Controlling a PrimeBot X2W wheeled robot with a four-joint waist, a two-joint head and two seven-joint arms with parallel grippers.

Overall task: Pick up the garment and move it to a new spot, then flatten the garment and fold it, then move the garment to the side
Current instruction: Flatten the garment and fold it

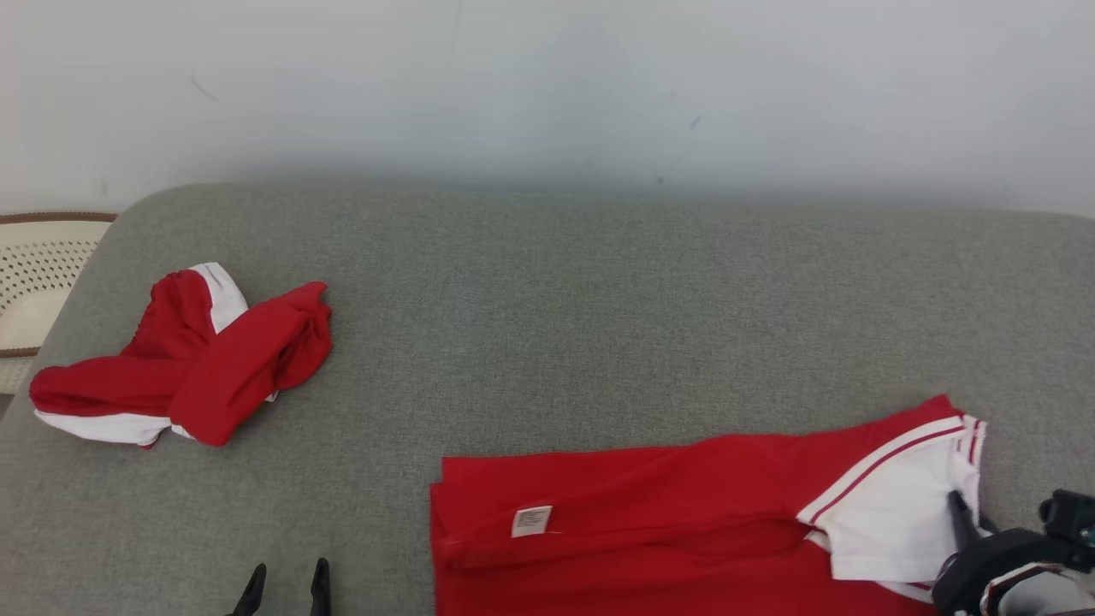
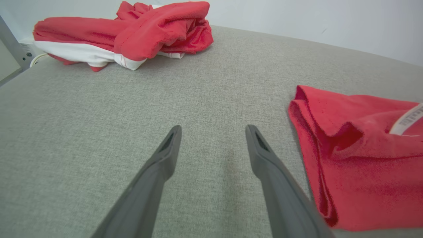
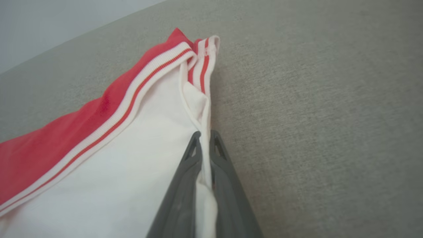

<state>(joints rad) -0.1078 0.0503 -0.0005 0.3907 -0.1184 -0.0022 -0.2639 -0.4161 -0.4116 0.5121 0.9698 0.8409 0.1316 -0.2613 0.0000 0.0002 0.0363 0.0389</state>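
Observation:
A red garment (image 1: 650, 513) with a white, red-striped sleeve lies partly folded near the front of the grey cushion (image 1: 556, 308); a small white label shows on it. My right gripper (image 1: 960, 506) is at the sleeve's right edge, shut on a pinch of the white fabric (image 3: 125, 158); in the right wrist view the gripper (image 3: 205, 135) has cloth squeezed between its fingers. My left gripper (image 1: 288, 571) hovers open over bare cushion just left of the garment's folded red edge (image 2: 357, 158); in the left wrist view the left gripper (image 2: 213, 130) holds nothing.
A second red-and-white garment (image 1: 184, 359) lies crumpled at the cushion's left, also seen as a heap (image 2: 132, 33) in the left wrist view. A perforated cream basket (image 1: 34, 274) stands past the left edge. A pale wall rises behind.

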